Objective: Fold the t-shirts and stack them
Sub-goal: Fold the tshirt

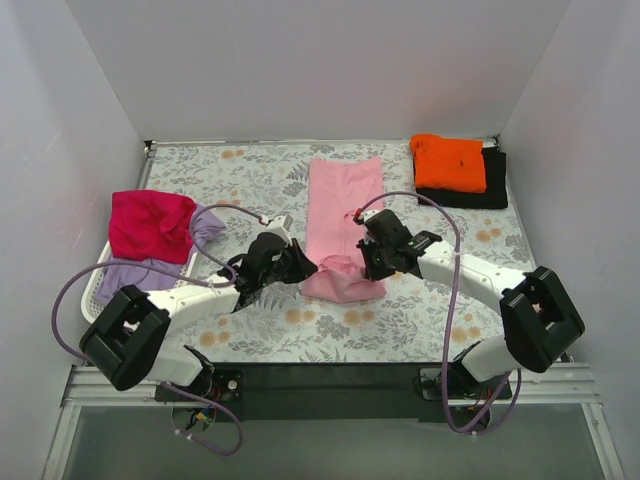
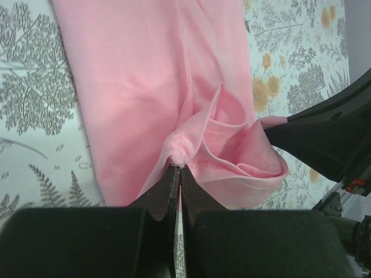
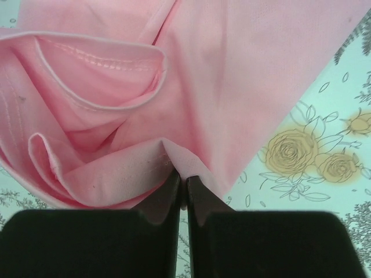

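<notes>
1. Nearest me, the left arm [image 1: 190, 298] reaches in from the left. The left jaws are squeezed together with only a hairline between the fingertips [image 2: 165, 194]; they pinch a small peak of the light pink t-shirt [image 2: 151, 75] at its near end.
2. The right arm [image 1: 470, 275] comes in from the other side. The right jaws are likewise closed to a sliver, fingertips [image 3: 200, 194] nipping a fold of the same shirt's near edge; a stitched hem curls into a pocket of cloth just left of that grip.
3. Between the two grips the shirt's near end is bunched into loose folds; the rest lies flat as a long narrow strip running away from me down the middle of the surface [image 1: 250, 170].
4. The surface is covered in pale cloth printed with grey ferns and yellow-orange roses.
5. At the left edge sits a white laundry basket [image 1: 97, 290]. A magenta-red t-shirt [image 1: 150, 222] is draped over its far part; a lavender t-shirt [image 1: 130, 275] lies beneath and spills out beside it.
6. In the far right corner an orange t-shirt [image 1: 450, 162] lies folded on top of a black t-shirt [image 1: 495, 185]; the black one shows along the right and near sides.
7. Plain pale walls [image 1: 320, 60] close in the surface on the left, far and right sides.
</notes>
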You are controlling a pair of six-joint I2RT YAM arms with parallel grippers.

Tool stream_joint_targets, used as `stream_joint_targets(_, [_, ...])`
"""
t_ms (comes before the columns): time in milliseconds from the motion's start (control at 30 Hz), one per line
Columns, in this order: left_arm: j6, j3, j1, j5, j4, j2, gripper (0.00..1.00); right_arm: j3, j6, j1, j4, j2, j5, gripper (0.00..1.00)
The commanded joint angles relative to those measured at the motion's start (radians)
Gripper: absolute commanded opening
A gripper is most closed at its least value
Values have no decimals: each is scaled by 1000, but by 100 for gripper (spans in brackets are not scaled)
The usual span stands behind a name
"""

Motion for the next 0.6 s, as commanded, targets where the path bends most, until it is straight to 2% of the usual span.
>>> stream_joint_targets(0, [62,82,26,22,56,43,0,77,-46,-31,47,25,10,1])
stream_joint_targets(333, [111,183,89,81,96,112,0,180,-91,-111,53,68,-16,1])
stream_joint_targets(567, [129,119,89,202,51,34,0,121,-94,-114,26,-13,-101,1])
